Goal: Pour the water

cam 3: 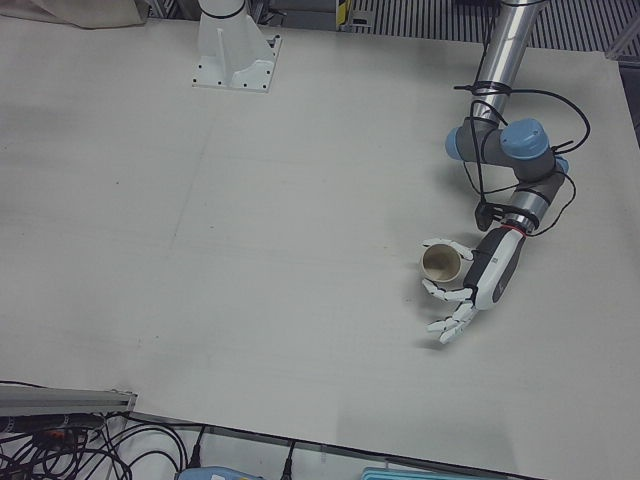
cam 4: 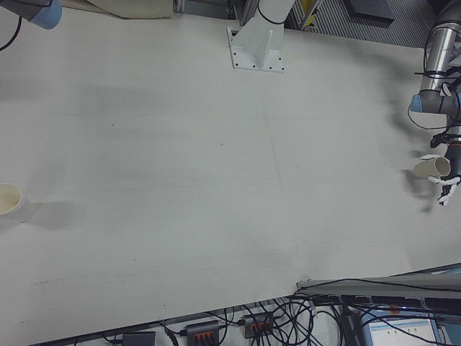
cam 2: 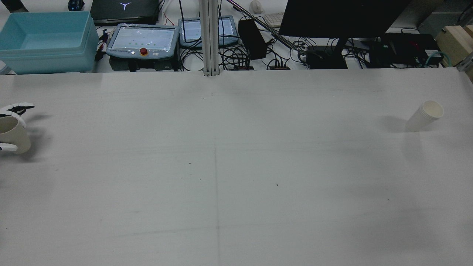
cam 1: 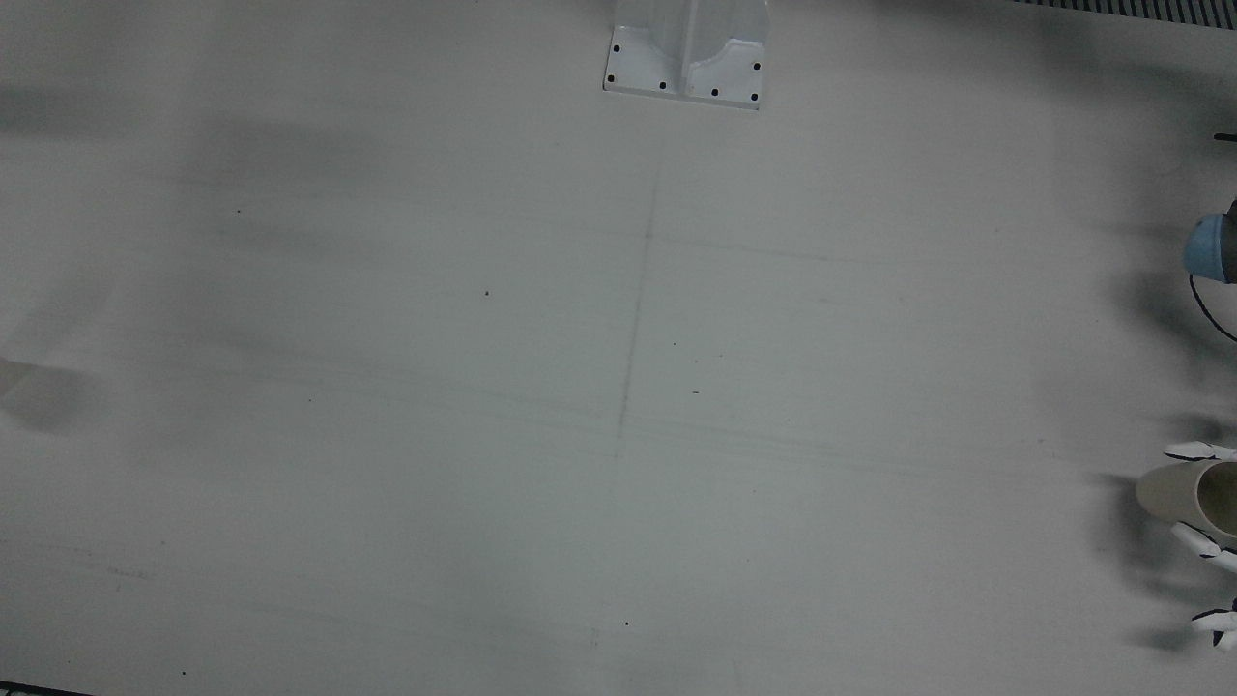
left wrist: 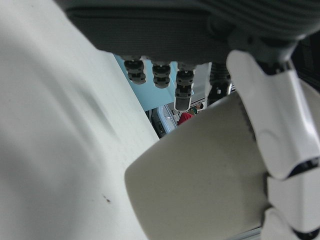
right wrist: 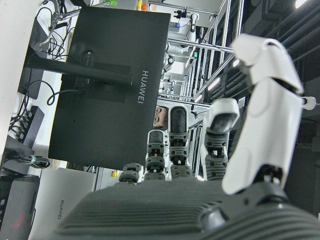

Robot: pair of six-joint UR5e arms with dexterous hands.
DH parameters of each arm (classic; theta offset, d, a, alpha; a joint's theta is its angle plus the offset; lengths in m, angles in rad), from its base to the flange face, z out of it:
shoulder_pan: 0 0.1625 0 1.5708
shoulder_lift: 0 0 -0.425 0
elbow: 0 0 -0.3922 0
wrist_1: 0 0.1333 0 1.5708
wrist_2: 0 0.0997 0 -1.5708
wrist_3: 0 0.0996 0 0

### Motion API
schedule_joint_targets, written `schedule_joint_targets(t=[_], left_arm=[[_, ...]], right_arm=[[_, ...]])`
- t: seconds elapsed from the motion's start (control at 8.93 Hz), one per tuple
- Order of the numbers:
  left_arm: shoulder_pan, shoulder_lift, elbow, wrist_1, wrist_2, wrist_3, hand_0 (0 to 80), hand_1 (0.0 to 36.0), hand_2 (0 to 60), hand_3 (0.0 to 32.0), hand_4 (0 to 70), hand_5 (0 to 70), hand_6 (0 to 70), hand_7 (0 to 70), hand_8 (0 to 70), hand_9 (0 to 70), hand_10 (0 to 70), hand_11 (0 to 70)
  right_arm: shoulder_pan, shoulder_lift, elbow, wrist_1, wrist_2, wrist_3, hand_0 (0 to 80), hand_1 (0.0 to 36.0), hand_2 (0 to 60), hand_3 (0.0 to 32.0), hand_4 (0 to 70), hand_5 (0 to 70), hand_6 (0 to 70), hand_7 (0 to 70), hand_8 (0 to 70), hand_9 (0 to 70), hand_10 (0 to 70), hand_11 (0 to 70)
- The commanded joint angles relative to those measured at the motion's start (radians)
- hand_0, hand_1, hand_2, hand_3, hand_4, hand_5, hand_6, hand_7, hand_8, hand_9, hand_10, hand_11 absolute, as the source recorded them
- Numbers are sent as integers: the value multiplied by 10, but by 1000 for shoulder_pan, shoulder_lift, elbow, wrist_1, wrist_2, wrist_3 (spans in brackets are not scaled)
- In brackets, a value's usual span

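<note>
Left-front view: left hand point(cam 3: 470, 290) grips beige cup point(cam 3: 441, 262).

A wide white table point(cam 2: 236, 177) is seen, crossed by faint pencil lines and soft shadows. Along its far edge, toward 12 o'clock in the rear view, an aluminium post point(cam 2: 209, 37) is flanked by two teach pendants point(cam 2: 142, 38), a black monitor point(cam 2: 342, 16) and tangled cables point(cam 2: 236, 55). A light blue plastic bin point(cam 2: 46, 40) is placed at 10 o'clock. Metal racking and strip lights point(right wrist: 215, 82) are visible behind the monitor.
</note>
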Motion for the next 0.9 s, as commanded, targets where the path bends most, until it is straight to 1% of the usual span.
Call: schedule_joint_targets(t=[0.0, 0.11, 0.22, 0.34, 0.45, 0.56, 0.67, 0.78], left_arm=[[-2, 9, -211, 200, 0, -111, 548, 360, 600, 0, 700, 700, 115, 213, 61, 88, 56, 91], [-2, 11, -265, 245, 0, -140, 554, 360, 600, 0, 700, 700, 113, 212, 60, 88, 55, 90], [-2, 15, -282, 249, -19, -176, 554, 360, 600, 0, 700, 700, 115, 212, 60, 87, 55, 90], [-2, 17, -311, 288, -60, -223, 555, 360, 600, 0, 700, 700, 114, 209, 59, 86, 55, 90], [-2, 22, -333, 302, -72, -231, 567, 360, 600, 0, 700, 700, 111, 210, 57, 84, 59, 97], [-1, 35, -365, 317, -74, -231, 570, 360, 600, 0, 700, 700, 112, 211, 57, 84, 58, 96], [-2, 38, -380, 324, -74, -231, 564, 360, 600, 0, 700, 700, 109, 209, 55, 82, 57, 94], [-2, 45, -385, 324, -74, -233, 568, 360, 600, 0, 700, 700, 109, 208, 55, 81, 57, 93]], right_arm=[[32, -64, -150, 231, -45, -2, 520, 163, 223, 0, 419, 552, 274, 441, 140, 187, 35, 61], [18, -59, -271, 331, -42, -3, 517, 161, 227, 0, 417, 531, 273, 432, 137, 181, 32, 57], [4, -50, -414, 415, -42, -5, 520, 166, 230, 0, 402, 520, 270, 420, 128, 169, 29, 54], [3, 23, -559, 465, -42, -17, 528, 176, 247, 0, 414, 523, 277, 425, 128, 169, 25, 47], [-2, 89, -699, 502, -40, -26, 529, 182, 272, 0, 416, 520, 280, 433, 135, 182, 37, 65], [-2, 143, -804, 532, -40, -40, 524, 180, 276, 0, 419, 517, 274, 429, 133, 179, 42, 73], [-5, 183, -852, 549, -42, -45, 520, 175, 268, 0, 411, 509, 266, 420, 125, 168, 43, 73], [-6, 195, -854, 548, -42, -46, 518, 173, 266, 0, 407, 502, 264, 418, 125, 168, 47, 79]])
